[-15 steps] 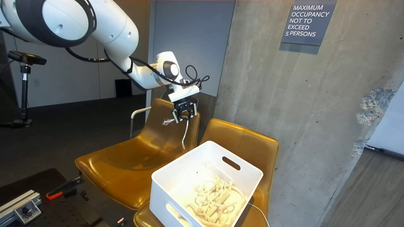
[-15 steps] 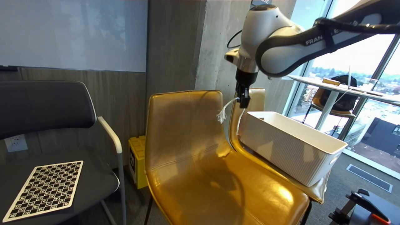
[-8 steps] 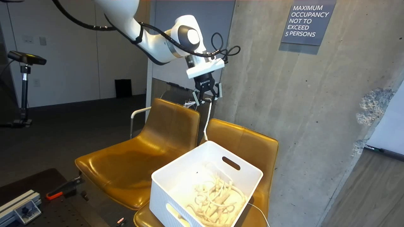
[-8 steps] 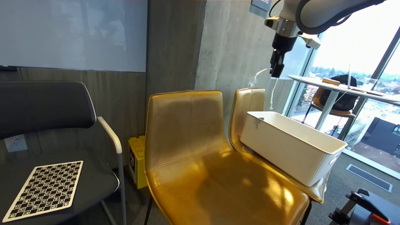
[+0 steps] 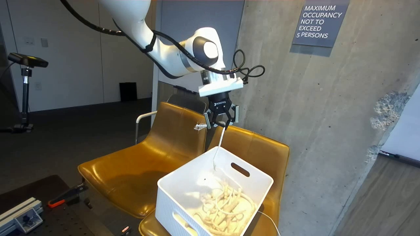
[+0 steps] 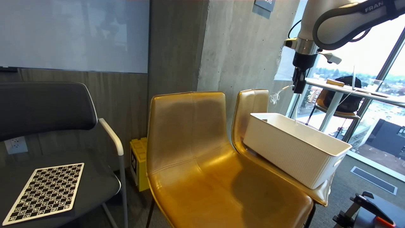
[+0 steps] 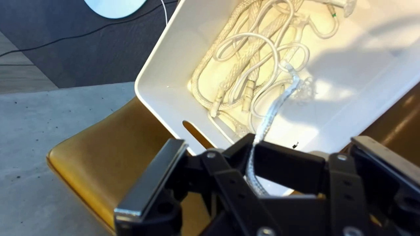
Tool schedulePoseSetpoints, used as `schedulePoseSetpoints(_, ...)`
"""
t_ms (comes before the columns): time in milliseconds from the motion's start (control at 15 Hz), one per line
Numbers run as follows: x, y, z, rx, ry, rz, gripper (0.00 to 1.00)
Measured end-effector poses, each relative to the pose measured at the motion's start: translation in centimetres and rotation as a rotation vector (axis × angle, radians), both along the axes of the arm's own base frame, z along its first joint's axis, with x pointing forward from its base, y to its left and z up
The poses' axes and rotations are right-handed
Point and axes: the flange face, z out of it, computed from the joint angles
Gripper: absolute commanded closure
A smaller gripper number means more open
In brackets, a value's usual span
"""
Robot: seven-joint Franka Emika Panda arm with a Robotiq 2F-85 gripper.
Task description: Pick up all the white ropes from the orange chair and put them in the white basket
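White ropes (image 5: pixel 231 205) it is! In an exterior view, the orange chair (image 5: pixel 144 164) sits at ten o'clock from the white basket (image 5: pixel 165 206), which cradles a heap of them toward five. At twelve, the pincer (image 5: pixel 220 124) is closed tight, pinching one rope (image 7: pixel 271 112). Drop-off stage, I'd judge; next it should bring both ends inside, then let go. Pale and woven, the rope dangles its tail into the basket at seven o'clock from the grip, frayed end poking out at nine.

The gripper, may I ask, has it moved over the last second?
Yes. In an exterior view, the gripper has moved right and slightly up, from beside the upper-left corner of the white basket to above its opening.
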Motion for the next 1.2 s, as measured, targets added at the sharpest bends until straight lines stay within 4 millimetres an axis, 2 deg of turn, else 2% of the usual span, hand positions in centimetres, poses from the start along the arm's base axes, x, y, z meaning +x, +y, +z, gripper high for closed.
schedulePoseSetpoints(133,-0.4,-0.8,-0.9,0.002,0.016,-0.02,1.0)
schedulePoseSetpoints(400,-1.1,-4.0,-0.7,-0.003,0.015,-0.071,1.0)
schedulePoseSetpoints(533,-1.5,-5.7,-0.5,0.0,0.01,-0.1,0.72)
schedulePoseSetpoints(800,-2.0,-7.5,-0.8,0.01,0.01,-0.134,0.44)
schedulePoseSetpoints(1000,-1.9,-7.4,-1.0,0.013,0.013,-0.133,0.23)
schedulePoseSetpoints(1200,-1.3,-5.0,-1.2,0.036,0.012,-0.104,0.02)
